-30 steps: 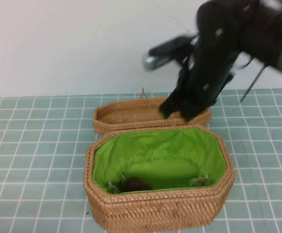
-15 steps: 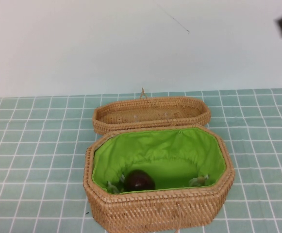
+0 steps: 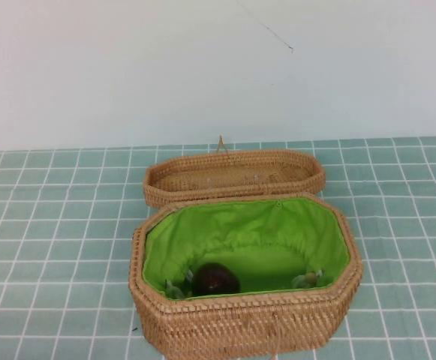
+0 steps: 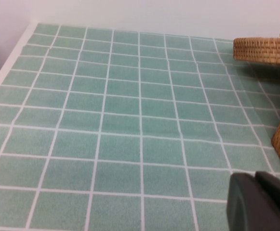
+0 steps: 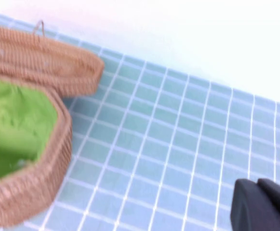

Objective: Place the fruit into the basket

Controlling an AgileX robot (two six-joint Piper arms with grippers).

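The fruit [image 3: 216, 280] sits inside the basket [image 3: 245, 325], near its front-left corner — job looks done! The right arm has swung clear of the high view; right gripper [image 5: 262, 206] and left gripper [image 4: 260, 202] hover off over the tabletop [image 3: 52, 225], finger state unclear.

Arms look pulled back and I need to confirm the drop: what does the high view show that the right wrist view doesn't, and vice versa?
Only the high view shows the fruit, lying on the green lining inside the basket near its front-left corner, and neither arm appears there. Only the right wrist view shows the right gripper, a dark shape low in that picture, over bare tablecloth beside the basket; the left gripper appears only in its own wrist view. Both show the basket's lining, the wicker lid behind it, and the tiled tablecloth.
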